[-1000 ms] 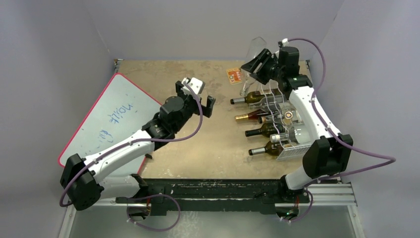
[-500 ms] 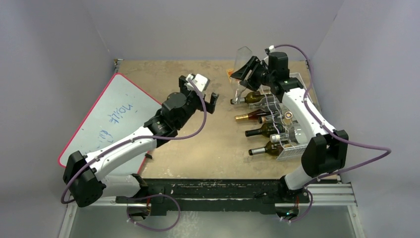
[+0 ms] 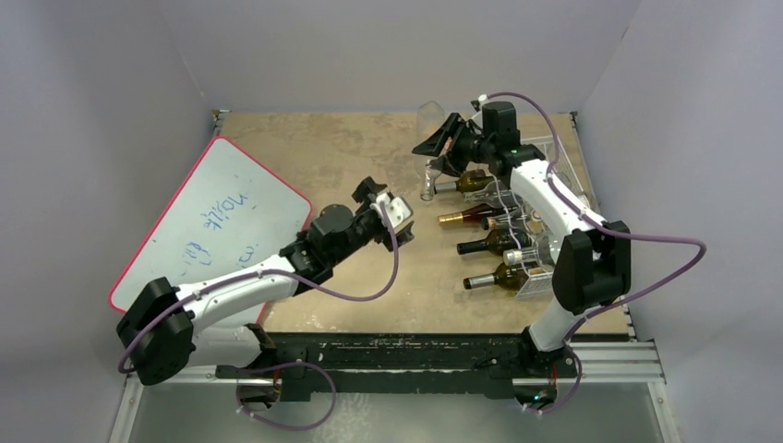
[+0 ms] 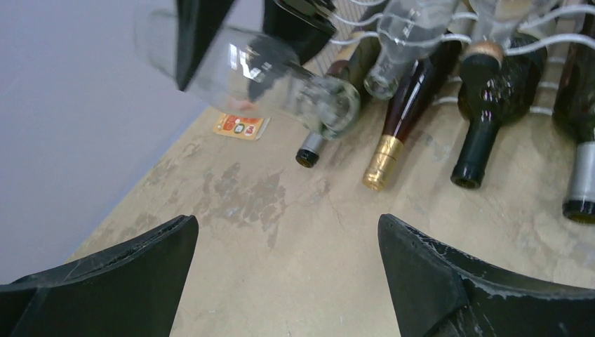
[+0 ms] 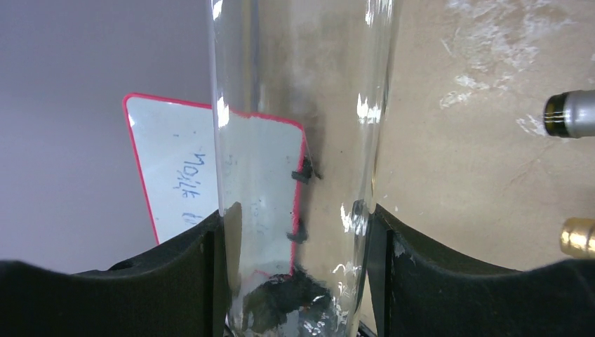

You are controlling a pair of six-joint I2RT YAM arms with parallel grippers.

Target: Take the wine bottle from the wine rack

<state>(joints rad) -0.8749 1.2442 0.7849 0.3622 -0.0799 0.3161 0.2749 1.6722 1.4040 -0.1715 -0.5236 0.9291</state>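
Along the right of the tan scuffed tabletop [image 3: 323, 157]: white wire tiered rack [image 3: 543, 282], cradling several dark glass bottles [image 3: 494, 242]. Aloft just left of that rack, free of it: clear glass wine bottle [image 4: 281, 88], pinched round its body by the right gripper [image 5: 295, 235]. Spread wide and empty mid-table: left gripper [image 3: 388, 205]. Lift-off seemingly done; only setting down left.

Glossy clear-glass wine bottle [image 5: 295, 105], white wire wine rack [image 3: 540, 279], scuffed matt table [image 4: 281, 232].
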